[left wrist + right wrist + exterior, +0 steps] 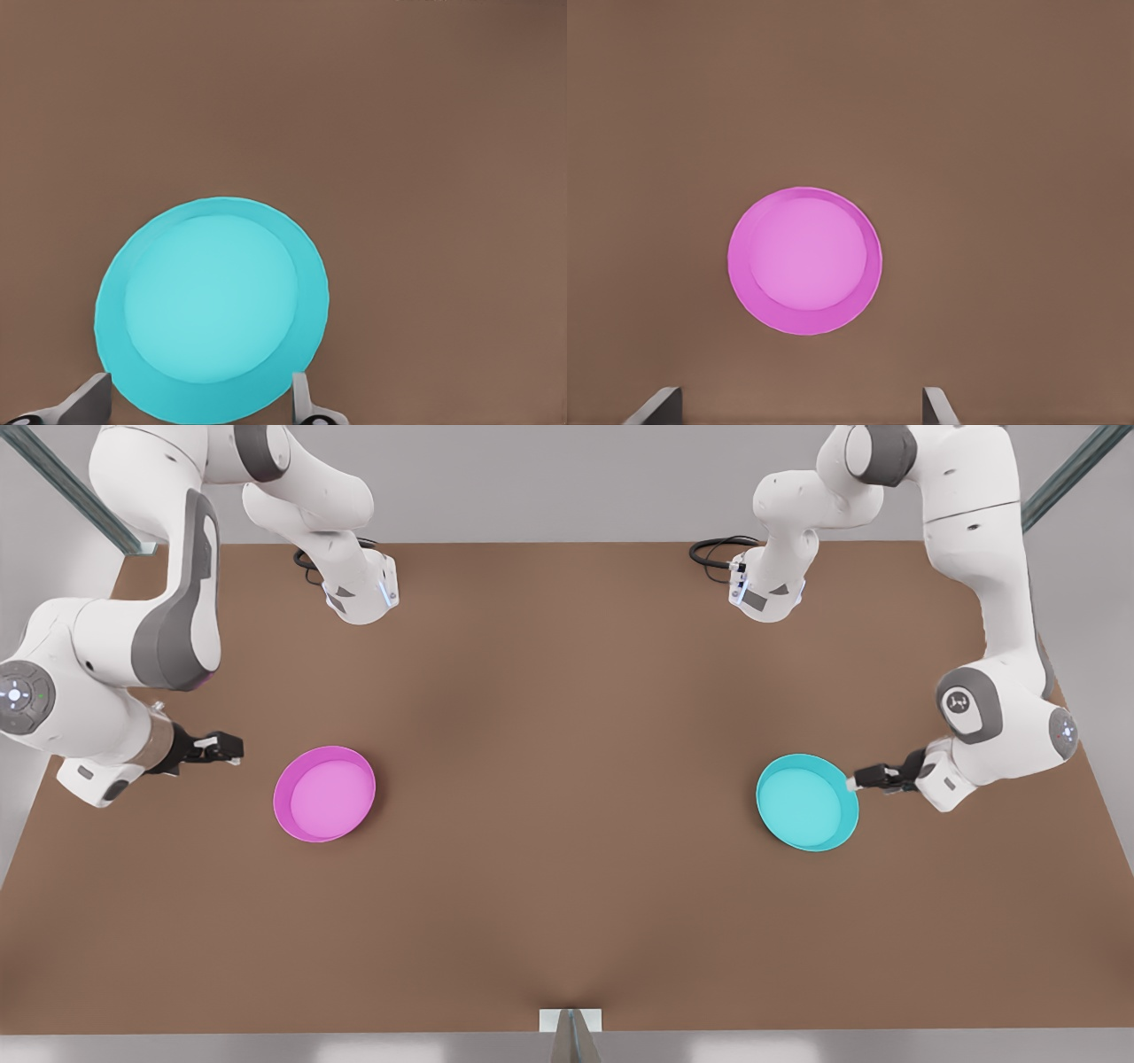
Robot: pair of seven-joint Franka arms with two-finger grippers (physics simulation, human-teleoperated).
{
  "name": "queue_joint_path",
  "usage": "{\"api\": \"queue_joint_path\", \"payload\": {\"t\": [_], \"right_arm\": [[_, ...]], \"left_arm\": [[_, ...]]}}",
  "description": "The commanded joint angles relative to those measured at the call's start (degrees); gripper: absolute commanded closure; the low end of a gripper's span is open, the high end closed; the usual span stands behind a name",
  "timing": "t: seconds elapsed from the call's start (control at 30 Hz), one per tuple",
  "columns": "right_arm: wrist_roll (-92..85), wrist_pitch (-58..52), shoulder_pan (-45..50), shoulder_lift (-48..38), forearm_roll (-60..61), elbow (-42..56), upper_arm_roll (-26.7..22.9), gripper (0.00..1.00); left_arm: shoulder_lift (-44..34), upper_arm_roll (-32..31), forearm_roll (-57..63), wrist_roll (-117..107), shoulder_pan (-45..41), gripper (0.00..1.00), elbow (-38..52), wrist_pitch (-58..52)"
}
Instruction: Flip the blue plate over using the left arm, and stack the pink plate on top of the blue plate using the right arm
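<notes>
Blue plate [211, 305] rim-up on desk [567, 691], left tool [864, 779] wide at its rim.
Slide fingers [85, 403] around the rim edge, pinch deep, then flip. Right tool [221, 746] wide, waits near pink plate [324, 794]; plates well apart.

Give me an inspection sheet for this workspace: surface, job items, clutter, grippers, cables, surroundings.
Surface: brown table, flat.
Job items: blue plate upright on the front view's right; pink plate upright on its left, far apart, unstacked.
Clutter: nothing seen.
Grippers: left gripper at the blue plate's rim, jaws open, fingers either side of the edge; right gripper short of the pink plate, jaws open.
Cables: black cable loops by both arm bases.
Surroundings: grey walls, metal frame struts.
</notes>
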Motion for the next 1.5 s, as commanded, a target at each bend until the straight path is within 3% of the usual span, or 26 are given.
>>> {"api": "queue_joint_path", "payload": {"t": [0.0, 0.13, 0.27, 0.53, 0.67, 0.8, 0.9, 0.97, 1.47], "right_arm": [[0.0, 0.0, 0.0, 0.0, 0.0, 0.0, 0.0, 0.0], [0.0, 0.0, 0.0, 0.0, -0.1, -0.1, 0.0, 0.0], [-0.1, -0.1, -0.1, 0.0, -0.1, -0.1, 0.0, 0.0], [0.3, -0.1, 0.0, 0.0, -0.1, -0.3, 0.1, 0.0], [0.4, -0.2, -0.1, 0.4, -0.1, -0.3, 0.0, 0.0], [0.4, -0.2, -0.1, 0.8, -0.2, -0.4, 0.0, 0.0], [0.4, -0.2, 0.0, 0.8, -0.1, -0.3, 0.0, 0.0], [0.4, -0.2, 0.0, 0.8, -0.1, -0.3, 0.0, 0.0], [0.4, -0.1, -0.1, 1.3, -0.1, -0.3, 0.1, 0.0]], "left_arm": [[0.3, 0.1, -7.7, 0.4, 0.0, 0.03, 0.0, 0.2], [5.8, 2.2, -13.2, 6.7, 2.2, 0.04, 0.3, -0.1], [11.9, 2.1, -17.1, 12.6, 6.0, 0.12, 2.5, 0.6], [18.6, 2.0, -13.5, 14.6, 6.9, 0.17, 9.0, 1.0], [19.9, 0.4, -5.1, 15.7, 6.8, 0.19, 11.0, 1.0], [21.6, -0.3, -5.0, 15.4, 6.7, 0.24, 11.2, 1.1], [21.5, -1.5, -7.0, 15.4, 6.7, 0.32, 11.1, 0.7], [21.5, -1.5, -9.0, 15.4, 6.7, 0.44, 10.9, 0.2], [22.8, -1.0, -10.6, 16.1, 6.8, 0.48, 9.7, 3.6]]}}
